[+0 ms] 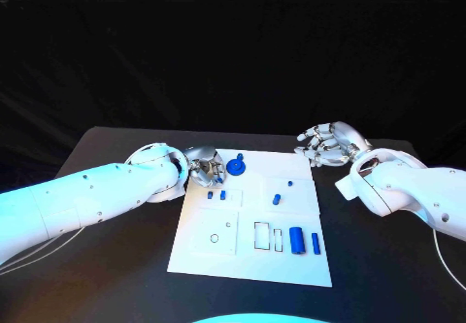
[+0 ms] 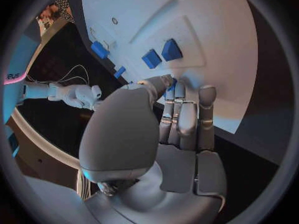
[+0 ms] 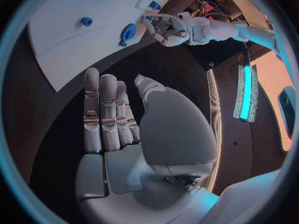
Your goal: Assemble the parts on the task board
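Two hands flank the task board (image 1: 250,262). Your right hand (image 1: 328,143) hovers off the board's far right corner, fingers apart, holding nothing. Your left hand (image 1: 206,167) sits at the far left corner beside the round blue part (image 1: 236,166), a small blue piece between its fingertips; steady it before seating.

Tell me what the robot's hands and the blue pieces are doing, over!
Left hand at the white board's far edge, beside the round blue piece; a small blue piece between its fingertips. Right hand open, off the board. Other blue pieces lie untouched. Nothing in the way.
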You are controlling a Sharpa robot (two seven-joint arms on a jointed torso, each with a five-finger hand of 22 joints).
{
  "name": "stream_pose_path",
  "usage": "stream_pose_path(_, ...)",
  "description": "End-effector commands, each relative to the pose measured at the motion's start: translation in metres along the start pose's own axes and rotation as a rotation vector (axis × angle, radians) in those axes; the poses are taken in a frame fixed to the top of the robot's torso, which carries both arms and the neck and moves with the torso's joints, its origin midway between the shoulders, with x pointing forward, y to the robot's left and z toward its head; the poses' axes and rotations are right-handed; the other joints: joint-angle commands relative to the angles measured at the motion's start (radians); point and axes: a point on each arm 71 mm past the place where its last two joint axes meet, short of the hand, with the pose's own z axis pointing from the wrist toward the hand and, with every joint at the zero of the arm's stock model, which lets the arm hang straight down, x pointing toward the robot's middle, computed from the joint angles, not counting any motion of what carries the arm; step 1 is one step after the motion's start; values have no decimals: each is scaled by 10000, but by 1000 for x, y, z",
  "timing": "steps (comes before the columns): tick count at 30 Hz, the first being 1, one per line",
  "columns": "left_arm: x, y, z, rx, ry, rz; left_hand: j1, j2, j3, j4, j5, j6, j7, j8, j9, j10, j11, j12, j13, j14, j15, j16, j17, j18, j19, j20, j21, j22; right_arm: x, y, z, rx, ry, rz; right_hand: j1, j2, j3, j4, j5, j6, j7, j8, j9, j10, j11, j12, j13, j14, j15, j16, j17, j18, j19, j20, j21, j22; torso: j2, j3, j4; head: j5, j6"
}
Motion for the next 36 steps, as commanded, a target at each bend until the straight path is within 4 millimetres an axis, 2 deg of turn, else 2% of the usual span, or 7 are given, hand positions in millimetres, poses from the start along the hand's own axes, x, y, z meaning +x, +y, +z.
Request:
stream_pose_path(1, 5, 0, 1, -87, 374, 208, -57, 68, 2, -47, 37, -20, 43, -66, 5, -24, 35, -49, -9, 39, -7, 32, -15, -124, 31, -16, 7, -32, 1, 1, 0, -87, 91, -13, 6, -13, 76, 0, 18, 23, 77, 32, -15, -73, 26, -40, -9, -59, 25, -52, 2, 109, -21, 25, -55, -9, -3, 0, -1, 1, -9)
stream_pose_path(25, 7, -1, 2, 7, 396, 243, -76, 88, 25, -64, 40, -89, 56, -159, -15, -51, 45, -100, 0, 15, 6, 25, -53, -121, 0, -7, -11, -59, 2, 1, 0, -60, 138, -7, -1, -16, 76, 0, 17, 15, 82, 36, -17, -85, 30, -39, -26, -65, 30, -78, 7, 109, -22, 29, -79, -27, 1, -4, 3, -1, -4)
stream_pose_path(36, 6, -1, 1, 73, 191, 65, -144, 24, 53, -117, 46, -323, 97, -468, -113, -19, 54, -153, 48, 12, 13, 47, -52, -121, -3, 3, -3, -50, 1, 0, -1, -58, 110, -11, -12, -19, 75, 3, 15, 3, 86, 36, -19, -98, 36, -37, -41, -70, 34, -100, 12, 108, -23, 34, -101, -44, -1, -3, 2, 1, 9)
